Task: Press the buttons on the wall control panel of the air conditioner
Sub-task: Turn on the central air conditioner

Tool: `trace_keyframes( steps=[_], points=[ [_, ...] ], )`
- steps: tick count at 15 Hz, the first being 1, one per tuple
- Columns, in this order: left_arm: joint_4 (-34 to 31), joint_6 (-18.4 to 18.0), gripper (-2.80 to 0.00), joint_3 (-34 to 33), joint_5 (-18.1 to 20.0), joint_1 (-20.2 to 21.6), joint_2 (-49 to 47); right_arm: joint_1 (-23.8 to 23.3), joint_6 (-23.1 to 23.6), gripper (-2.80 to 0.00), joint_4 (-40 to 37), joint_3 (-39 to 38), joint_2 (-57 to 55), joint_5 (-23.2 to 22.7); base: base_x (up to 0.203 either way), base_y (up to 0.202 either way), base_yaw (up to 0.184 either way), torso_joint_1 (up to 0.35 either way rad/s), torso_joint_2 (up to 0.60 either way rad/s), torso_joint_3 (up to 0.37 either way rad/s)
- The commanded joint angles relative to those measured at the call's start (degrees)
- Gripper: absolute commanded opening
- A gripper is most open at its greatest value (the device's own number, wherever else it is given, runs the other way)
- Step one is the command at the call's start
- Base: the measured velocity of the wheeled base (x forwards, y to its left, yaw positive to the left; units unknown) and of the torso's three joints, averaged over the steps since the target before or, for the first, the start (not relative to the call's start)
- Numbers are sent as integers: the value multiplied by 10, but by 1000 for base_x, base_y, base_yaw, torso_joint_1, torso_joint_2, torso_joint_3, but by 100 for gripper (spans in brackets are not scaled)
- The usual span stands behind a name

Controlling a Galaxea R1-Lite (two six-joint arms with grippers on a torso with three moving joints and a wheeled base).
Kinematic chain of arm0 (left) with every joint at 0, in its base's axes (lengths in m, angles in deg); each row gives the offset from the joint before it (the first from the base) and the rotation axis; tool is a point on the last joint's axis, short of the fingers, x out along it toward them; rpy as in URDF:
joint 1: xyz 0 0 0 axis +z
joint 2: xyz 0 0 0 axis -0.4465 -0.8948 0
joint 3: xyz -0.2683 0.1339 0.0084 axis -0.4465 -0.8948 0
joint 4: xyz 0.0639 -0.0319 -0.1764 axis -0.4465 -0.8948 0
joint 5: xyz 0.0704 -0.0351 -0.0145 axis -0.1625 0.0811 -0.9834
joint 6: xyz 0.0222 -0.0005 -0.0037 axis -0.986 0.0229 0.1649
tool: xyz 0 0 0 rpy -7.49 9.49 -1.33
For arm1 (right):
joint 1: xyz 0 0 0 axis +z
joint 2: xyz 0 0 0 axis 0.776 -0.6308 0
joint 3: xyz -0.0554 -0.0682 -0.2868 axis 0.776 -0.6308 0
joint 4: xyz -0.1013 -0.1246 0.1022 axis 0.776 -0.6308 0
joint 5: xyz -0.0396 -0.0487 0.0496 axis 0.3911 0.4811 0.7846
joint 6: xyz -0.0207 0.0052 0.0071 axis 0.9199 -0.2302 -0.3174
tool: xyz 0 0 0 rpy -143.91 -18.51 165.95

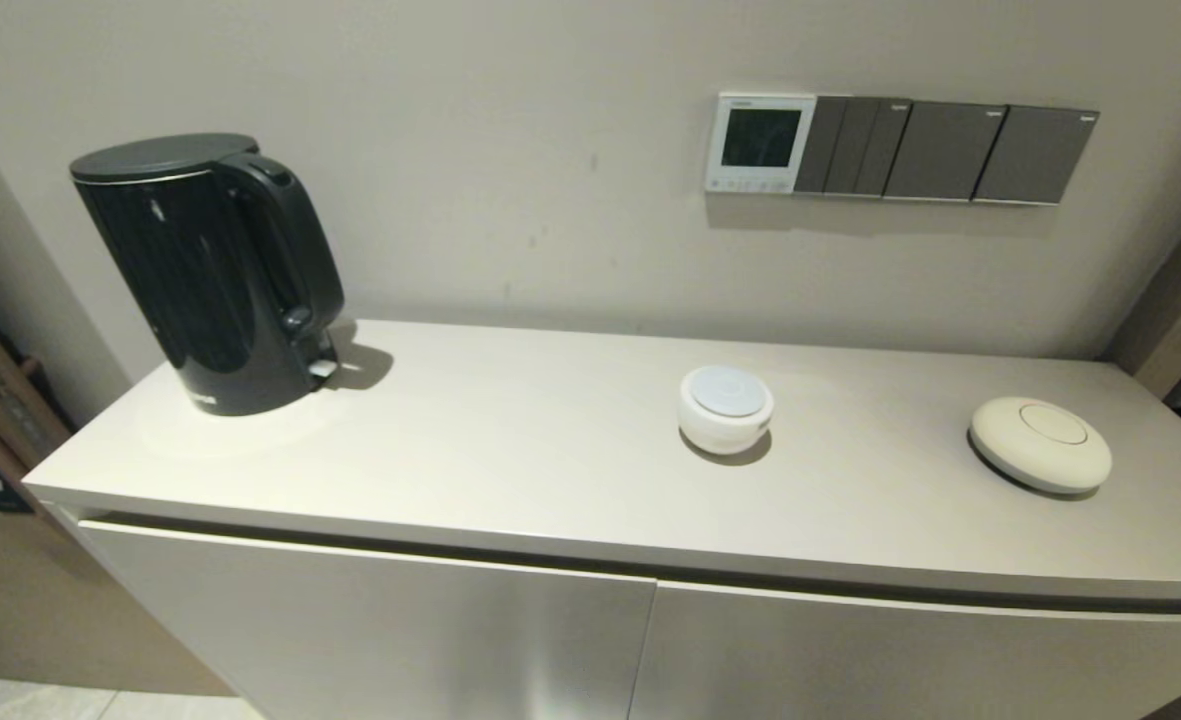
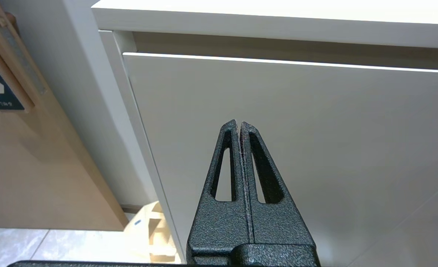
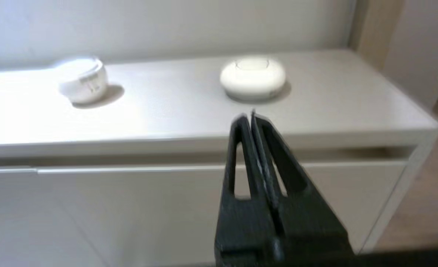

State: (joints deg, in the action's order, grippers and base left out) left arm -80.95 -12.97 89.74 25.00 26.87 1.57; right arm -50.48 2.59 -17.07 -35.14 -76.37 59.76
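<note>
Above the worktop's back edge toward its right end, the control panel (image 1: pixel 760 143) lies nearer the closed right gripper (image 3: pixel 249 118), itself low before the front edge.

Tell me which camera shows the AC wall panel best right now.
The head view: the control panel sits on the wall, screen dark, buttons along its bottom edge. Neither wrist view shows it; both face the cabinet.

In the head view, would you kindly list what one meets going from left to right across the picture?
Black kettle → small white round box → air conditioner's wall control panel with its buttons → dark grey switch plates → flat cream disc.
</note>
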Motion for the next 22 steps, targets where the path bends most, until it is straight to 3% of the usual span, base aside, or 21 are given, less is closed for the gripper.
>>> trace_keyframes(
  steps=[1, 6, 10, 11, 13, 15, 19, 22],
  points=[
    [0, 0, -280, 0, 0, 1, 0, 1, 1, -280, 3, 81, -86, 0, 0, 0, 0, 0, 0, 0],
    [0, 0, -280, 0, 0, 0, -1, 0, -18, -280, 30, 248, -314, -2, 0, 0, 0, 0, 0, 0],
    [0, 0, -280, 0, 0, 0, 0, 8, -52, -280, 170, 291, -507, 24, 0, 0, 0, 0, 0, 0],
    [0, 0, -280, 0, 0, 0, -1, 27, -55, -280, 205, 304, -551, 52, 0, 0, 0, 0, 0, 0],
    [0, 0, -280, 0, 0, 1, 0, 123, -58, -280, 261, 341, -628, 146, 0, 0, 0, 0, 0, 0],
    [0, 0, -280, 0, 0, 0, 0, 191, -59, -280, 306, 382, -708, 215, 0, 0, 0, 0, 0, 0],
    [0, 0, -280, 0, 0, 1, 0, 240, -58, -280, 384, 492, -863, 305, 0, 0, 0, 0, 0, 0],
    [0, 0, -280, 0, 0, 0, -1, 268, -59, -280, 416, 566, -934, 339, 0, 0, 0, 0, 0, 0]
  ],
)
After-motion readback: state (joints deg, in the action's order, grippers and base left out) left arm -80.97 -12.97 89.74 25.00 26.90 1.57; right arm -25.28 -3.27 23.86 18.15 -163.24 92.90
